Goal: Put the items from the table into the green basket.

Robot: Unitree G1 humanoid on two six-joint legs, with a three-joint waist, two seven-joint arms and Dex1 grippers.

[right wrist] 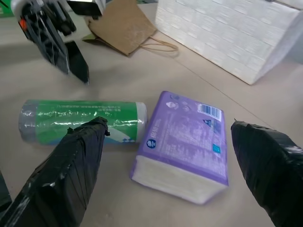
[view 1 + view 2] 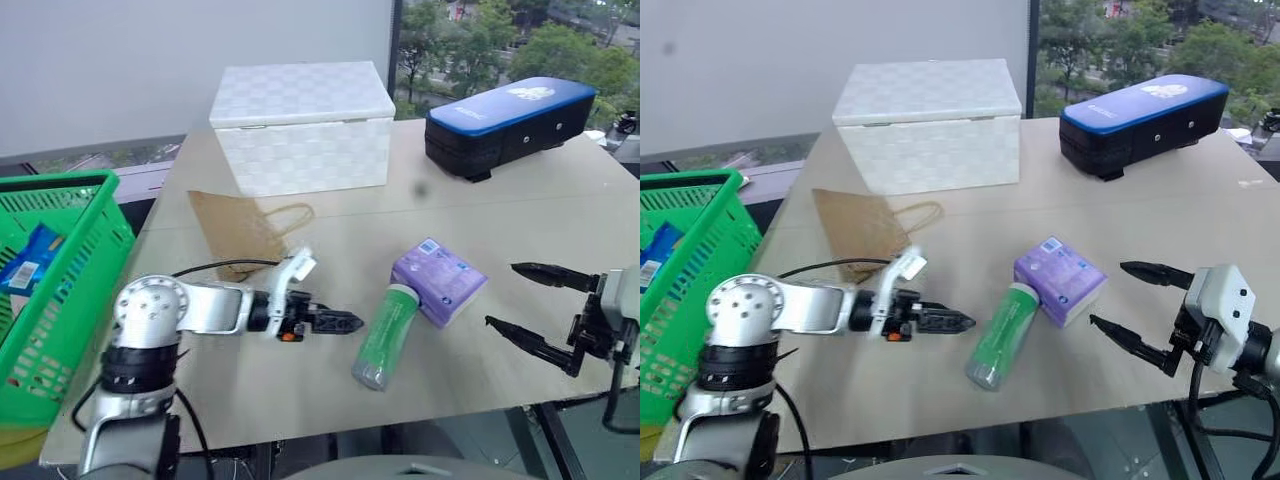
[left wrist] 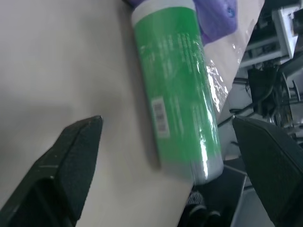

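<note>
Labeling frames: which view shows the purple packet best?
Right wrist view: the purple packet lies whole, printed top and white edge visible. Both eye views show it smaller, beside the green bottle; the left wrist view catches a corner.

Green basket (image 2: 70, 262) cut off at the frame's left edge, contents partly hidden.

Plain white wall (image 2: 150, 70) far beyond the tool. Window (image 2: 500, 45) beside it, daylight, green trees (image 2: 560, 45) outside. Grey floor (image 2: 140, 185) below the wall.
</note>
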